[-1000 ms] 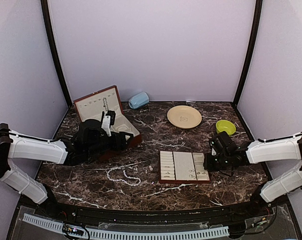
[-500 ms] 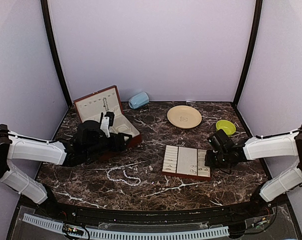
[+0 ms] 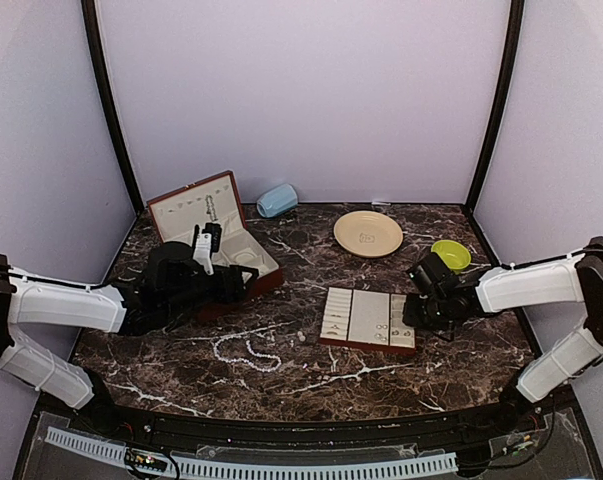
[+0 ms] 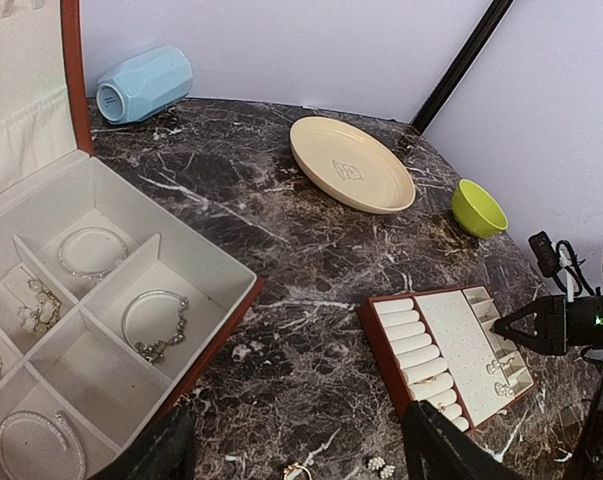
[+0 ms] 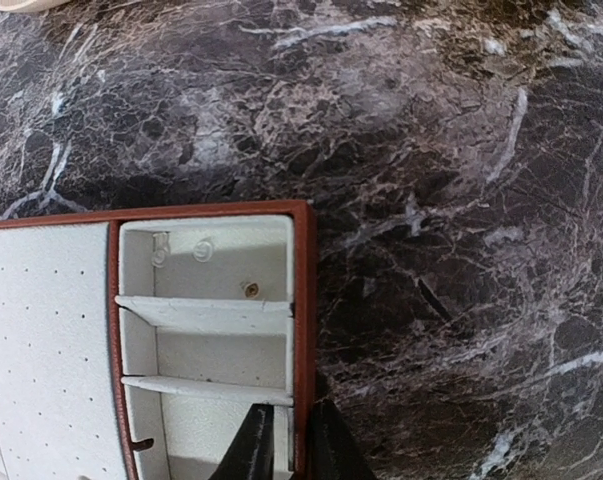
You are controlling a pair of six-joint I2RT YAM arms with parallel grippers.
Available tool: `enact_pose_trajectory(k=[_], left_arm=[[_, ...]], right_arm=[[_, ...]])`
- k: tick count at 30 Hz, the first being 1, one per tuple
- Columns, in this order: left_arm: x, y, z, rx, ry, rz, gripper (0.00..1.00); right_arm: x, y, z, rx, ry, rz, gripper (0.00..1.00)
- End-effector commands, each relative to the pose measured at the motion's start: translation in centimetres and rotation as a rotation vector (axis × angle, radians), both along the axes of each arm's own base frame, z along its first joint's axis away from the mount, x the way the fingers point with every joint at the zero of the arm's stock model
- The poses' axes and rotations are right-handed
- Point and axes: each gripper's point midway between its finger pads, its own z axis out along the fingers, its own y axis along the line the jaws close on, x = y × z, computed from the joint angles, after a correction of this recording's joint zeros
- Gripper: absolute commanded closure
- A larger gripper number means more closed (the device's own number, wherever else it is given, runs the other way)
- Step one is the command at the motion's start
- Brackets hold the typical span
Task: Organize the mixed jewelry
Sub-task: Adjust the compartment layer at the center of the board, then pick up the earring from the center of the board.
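The right gripper [image 5: 289,412] is opening around the red-brown right-hand wall of the cream slotted tray [image 3: 366,320]. One finger [image 5: 253,445] is set inside the tray and the other outside it, over the marble table [image 3: 311,265]. A few tiny silvery studs [image 5: 203,248] are seen in the far compartment of the tray's right-hand column, and more small pieces [image 4: 496,367] lie in the same column.

The left gripper [image 4: 296,412] is spread wide and nothing is held in it. It is poised above the table just right of the open jewelry box [image 3: 211,235], in whose compartments several bracelets [image 4: 156,320] are laid.

The pearl strand [image 3: 246,350] lies loose on the table, nearer than the box and left of the tray, touching neither. A pair of small stud earrings lies on the marble between the strand and the tray.

Toward the far side, a cream plate [image 3: 368,233], a green bowl [image 3: 450,254] and a blue cup [image 3: 277,200] lying on its side are seen, well apart from one another.
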Motion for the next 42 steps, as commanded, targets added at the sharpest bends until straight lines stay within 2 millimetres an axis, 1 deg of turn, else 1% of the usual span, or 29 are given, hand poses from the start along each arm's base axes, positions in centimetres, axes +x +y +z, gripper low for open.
enact_pose_trajectory(k=[1,4,9,12,14,19,22,25,28,33,37,42], left_arm=[[-0.2,0.9,0.3,-0.003,-0.007,0.019,0.26],[-0.2,0.9,0.4,-0.006,-0.009,0.017,0.26],[-0.2,1.0,0.7,-0.009,-0.016,0.019,0.26],[-0.2,1.1,0.8,-0.005,-0.019,0.019,0.26],[-0.2,1.2,1.0,-0.005,-0.021,0.019,0.26],[-0.2,1.3,1.3,-0.012,-0.025,0.019,0.26],[-0.3,1.3,1.3,-0.014,-0.023,0.015,0.26],[-0.4,1.2,1.2,-0.017,-0.015,0.009,0.26],[-0.4,1.3,1.1,-0.017,-0.011,0.010,0.26],[-0.5,1.3,1.1,-0.019,-0.007,0.008,0.25],[-0.6,1.3,1.1,-0.018,-0.003,0.004,0.25],[-0.7,1.7,1.1,-0.020,-0.005,0.011,0.26]], right_arm=[[1.2,0.9,1.8,0.044,-0.060,-0.008,0.76],[1.0,0.6,2.2,0.041,-0.073,-0.010,0.67],[0.7,-0.3,3.6,0.006,-0.106,0.009,0.54],[0.5,0.0,4.8,0.018,-0.146,0.079,0.48],[0.3,0.5,5.8,0.033,-0.173,0.135,0.45],[-1.0,4.0,7.6,0.126,-0.192,0.378,0.45],[-2.1,7.0,8.7,0.163,-0.207,0.520,0.46],[-2.7,9.8,9.5,0.193,-0.199,0.603,0.48],[-3.2,12.9,9.8,0.212,-0.191,0.659,0.50],[-3.9,17.8,9.5,0.230,-0.164,0.720,0.54],[-4.3,21.5,8.5,0.207,-0.138,0.778,0.57],[-4.8,24.6,6.4,0.189,-0.094,0.813,0.60]])
